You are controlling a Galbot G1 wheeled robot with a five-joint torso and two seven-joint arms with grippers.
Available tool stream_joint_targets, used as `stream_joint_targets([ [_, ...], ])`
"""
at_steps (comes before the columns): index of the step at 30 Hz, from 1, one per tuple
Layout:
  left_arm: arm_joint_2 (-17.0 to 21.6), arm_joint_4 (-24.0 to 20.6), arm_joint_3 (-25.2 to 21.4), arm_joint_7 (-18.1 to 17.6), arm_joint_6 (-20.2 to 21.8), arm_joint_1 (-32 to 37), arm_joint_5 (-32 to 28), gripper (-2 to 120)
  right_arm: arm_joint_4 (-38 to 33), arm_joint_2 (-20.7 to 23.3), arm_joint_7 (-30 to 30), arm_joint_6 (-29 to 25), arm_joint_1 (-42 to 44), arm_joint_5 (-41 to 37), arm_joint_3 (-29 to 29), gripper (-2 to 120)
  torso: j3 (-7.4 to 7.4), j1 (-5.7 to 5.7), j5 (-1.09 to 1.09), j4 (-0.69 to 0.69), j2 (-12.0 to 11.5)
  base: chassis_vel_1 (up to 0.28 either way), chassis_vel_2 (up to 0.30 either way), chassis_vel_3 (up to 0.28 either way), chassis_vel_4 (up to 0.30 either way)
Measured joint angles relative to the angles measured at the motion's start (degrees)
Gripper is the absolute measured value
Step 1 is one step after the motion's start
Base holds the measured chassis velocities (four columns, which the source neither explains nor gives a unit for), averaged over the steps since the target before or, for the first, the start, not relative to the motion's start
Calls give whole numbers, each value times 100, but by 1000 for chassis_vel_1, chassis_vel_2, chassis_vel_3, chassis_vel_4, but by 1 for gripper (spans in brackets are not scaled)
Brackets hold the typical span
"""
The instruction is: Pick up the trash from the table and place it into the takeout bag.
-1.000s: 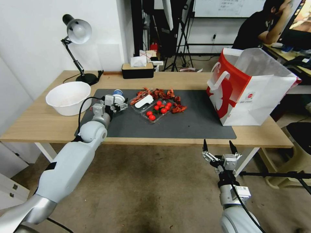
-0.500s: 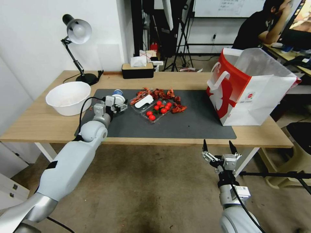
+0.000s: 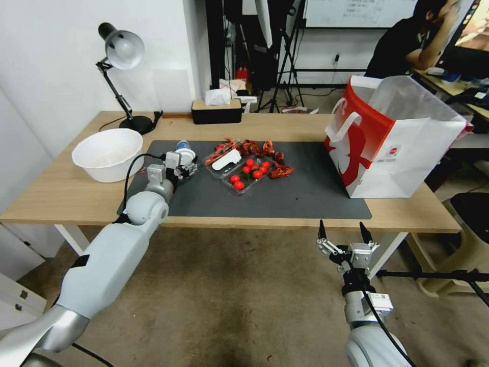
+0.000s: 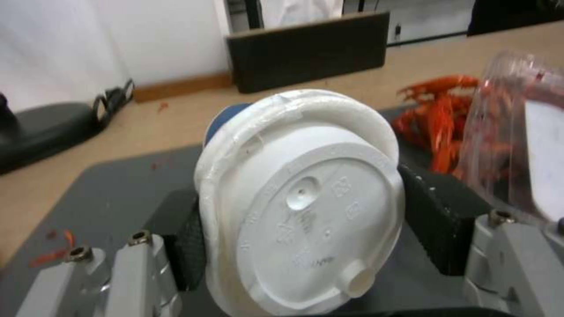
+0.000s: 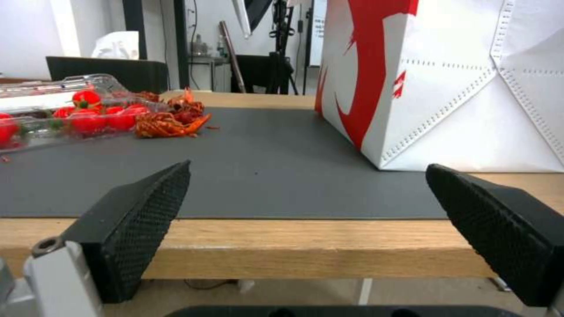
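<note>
Right now the left gripper [image 4: 299, 229] is clamped on the white-lidded blue cup [image 4: 306, 198], pads on both sides, tilted over the dark mat [image 3: 285, 196]; right gripper [image 3: 342, 235] hangs spread in front of the tabletop [image 3: 61, 196] edge.

The head camera looks forward and down from above the near edge of the table [image 3: 285, 125], taking in the whole dark mat [image 3: 305, 188] and both arms. The left wrist camera sits very close over the mat, facing the far wall. The right wrist camera sits slightly above and before the near table edge, looking level across it. All 3 views share the mat.
</note>
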State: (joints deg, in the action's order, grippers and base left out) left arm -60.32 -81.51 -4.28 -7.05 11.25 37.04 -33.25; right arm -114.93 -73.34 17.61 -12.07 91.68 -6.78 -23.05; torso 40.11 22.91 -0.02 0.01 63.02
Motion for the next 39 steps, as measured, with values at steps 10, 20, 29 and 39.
stream_joint_targets([
  [10, 204, -64, 762, 215, -315, -857, -357, 67, -1, -1, -2, -3, 1, 1, 2, 100, 0, 0, 3, 0, 0, 0, 0, 0, 0],
  [20, 99, -121, 2196, 354, -376, -2379, -1193, 67, -27, 23, 5, -8, 30, 1, -34, 100, 0, 0, 3, 0, 0, 0, 0, 0, 0],
  [29, -732, 80, 3452, 225, -65, -4008, -2209, 67, 0, 9, 16, -8, 10, -5, -50, 100, 0, 1, 4, 0, 0, 0, 0, 0, 0],
  [39, -1880, 483, 3948, 128, 1, -4693, -2525, 67, 36, -60, 19, -22, -11, -7, -61, 100, 0, 1, 4, -1, 0, 0, 0, 0, 0],
])
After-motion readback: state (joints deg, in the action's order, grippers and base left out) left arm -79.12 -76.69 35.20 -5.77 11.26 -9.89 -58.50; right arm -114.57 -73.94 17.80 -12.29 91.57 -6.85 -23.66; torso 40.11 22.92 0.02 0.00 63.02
